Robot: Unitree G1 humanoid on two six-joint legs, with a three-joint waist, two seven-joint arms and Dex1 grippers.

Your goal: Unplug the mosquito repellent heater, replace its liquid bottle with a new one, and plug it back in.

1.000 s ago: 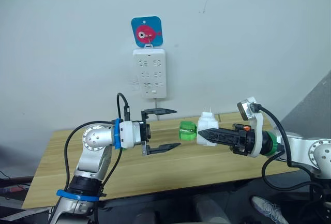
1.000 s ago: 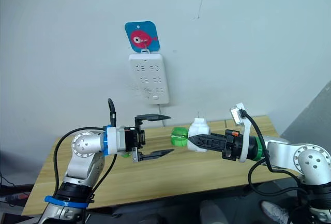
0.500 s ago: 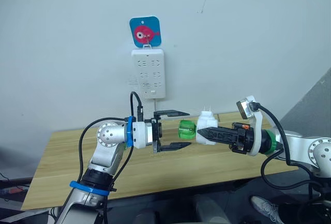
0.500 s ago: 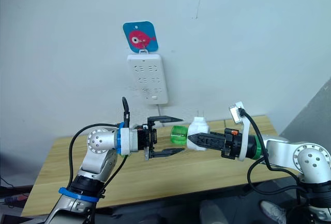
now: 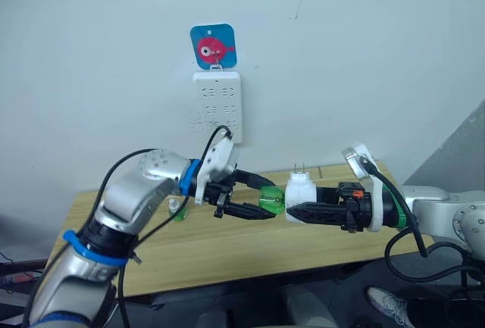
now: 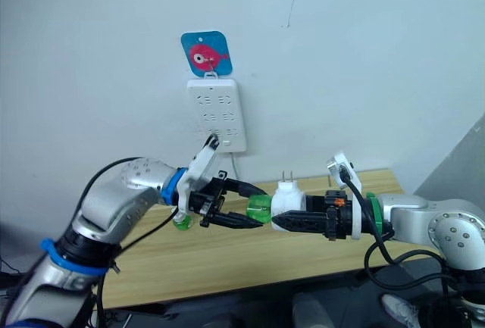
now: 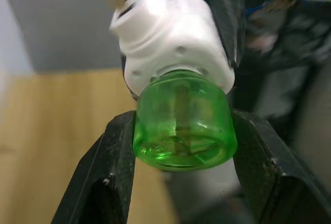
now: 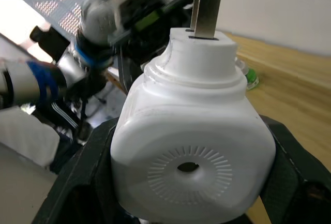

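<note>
The white mosquito repellent heater is held in the air over the table, prongs pointing up, with my right gripper shut on its body. A green liquid bottle sticks out of the heater's left side. My left gripper is shut on this bottle, and in the left wrist view its two fingers press on both sides of the bottle. The round vent hole faces the right wrist camera. A second small green bottle stands on the table behind my left arm.
A white power strip hangs on the wall under a blue tag with a red fish. The wooden table runs below both arms, its front edge near me. A grey panel stands at the right.
My left arm has reached to the right and its fingers have shut on the green bottle. The right gripper with the heater has stayed about where it was.
</note>
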